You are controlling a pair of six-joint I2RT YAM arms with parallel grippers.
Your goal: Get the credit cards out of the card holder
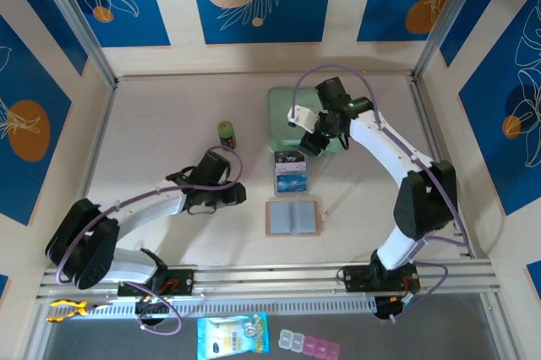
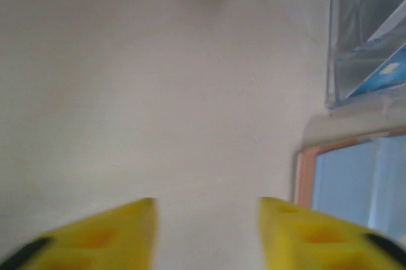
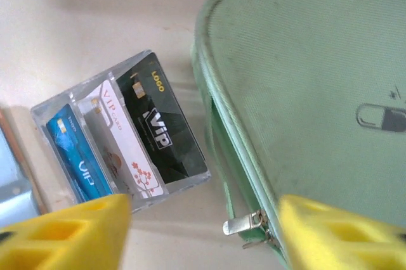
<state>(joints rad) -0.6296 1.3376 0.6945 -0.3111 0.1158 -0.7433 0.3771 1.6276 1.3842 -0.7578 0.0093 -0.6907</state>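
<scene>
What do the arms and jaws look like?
The left arm and right arm have white links and black joints, with a lilac cable looping along each. The jaws are yellow wedges with square recesses and black patches.

black card (image 3: 162, 132) — "LOGO", "VIP", white card (image 3: 119, 146) — "VIP", blue card (image 3: 76, 159) — "VIP"

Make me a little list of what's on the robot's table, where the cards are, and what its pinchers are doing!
card holder: lying open and flat between the arms; can't tell if its bluish pockets hold cards
clear packet: holds a blue card, a white card and a black card
green case: partly unzipped, beside the packet
small green pot: standing alone
left jaws: open, empty, left of the card holder
right jaws: open, empty, near the case's zip
</scene>
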